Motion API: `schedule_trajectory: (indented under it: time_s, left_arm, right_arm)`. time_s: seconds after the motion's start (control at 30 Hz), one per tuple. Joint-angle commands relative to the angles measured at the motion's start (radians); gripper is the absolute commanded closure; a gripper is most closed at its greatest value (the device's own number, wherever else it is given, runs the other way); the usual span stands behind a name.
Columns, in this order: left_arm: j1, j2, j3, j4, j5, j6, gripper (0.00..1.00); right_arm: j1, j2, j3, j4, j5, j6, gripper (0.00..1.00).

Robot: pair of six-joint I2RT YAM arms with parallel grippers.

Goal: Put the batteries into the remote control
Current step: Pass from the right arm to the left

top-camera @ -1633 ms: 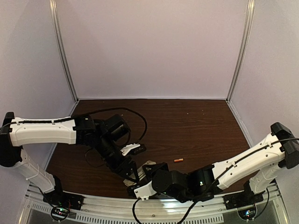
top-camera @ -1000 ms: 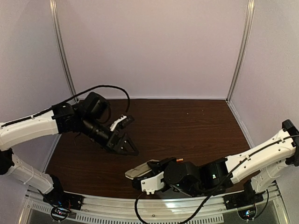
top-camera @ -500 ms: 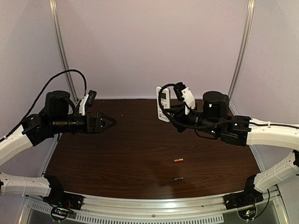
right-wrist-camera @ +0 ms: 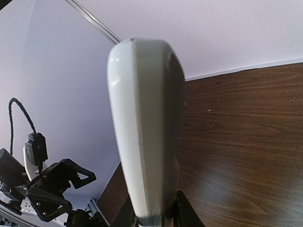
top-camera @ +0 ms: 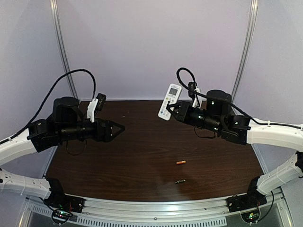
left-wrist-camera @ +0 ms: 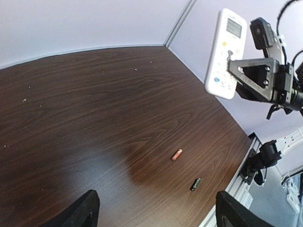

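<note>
From the top view, we see the right pincer [top-camera: 174, 110] closed on the lower end of the remote control [top-camera: 169, 101]. It holds the remote in the air above the far part of the worktop [top-camera: 142, 142], display end uppermost and button face turned toward the left arm. The left pincer [top-camera: 121, 126] hangs over the left side of the worktop, pointing at the remote and well apart from it, and it holds nothing. The orange battery [top-camera: 180, 162] lies on the wood right of centre. The dark battery [top-camera: 179, 181] lies nearer the front edge, apart from the orange one. Both are well away from either pincer.

From the left wrist view, we find our own two fingers spread wide at the bottom corners, with only bare wood between them. The remote shows its white front at the upper right, clamped across its lower part. The two batteries lie below it on the worktop.

From the right wrist view, we look along the remote's edge, which rises from between the gripping fingers. The other arm's pincer shows at the lower left.
</note>
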Motion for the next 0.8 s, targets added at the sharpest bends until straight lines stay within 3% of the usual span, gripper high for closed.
schedule_trajectory:
  time_s: [0.0,0.23,0.43,0.57,0.77]
  left_arm:
    - [-0.103,0.071,0.099,0.029,-0.168,0.178,0.15]
    - [-0.182,0.233,0.176,0.155,-0.192,0.224,0.19]
    - [-0.272,0.416,0.324,0.143,-0.29,0.298,0.25]
    - [-0.277,0.487,0.39,0.13,-0.259,0.298,0.31]
    - [-0.279,0.558,0.438,0.113,-0.269,0.296,0.33]
  right_arm:
    - [0.014,0.003,-0.003,0.002,0.03,0.12,1.0]
    - [0.058,0.016,0.011,0.013,0.067,0.124,0.98]
    - [0.08,0.01,0.016,-0.014,0.138,0.156,0.98]
    - [0.095,0.008,0.02,-0.018,0.161,0.163,0.98]
    - [0.116,0.019,0.028,0.003,0.159,0.168,0.98]
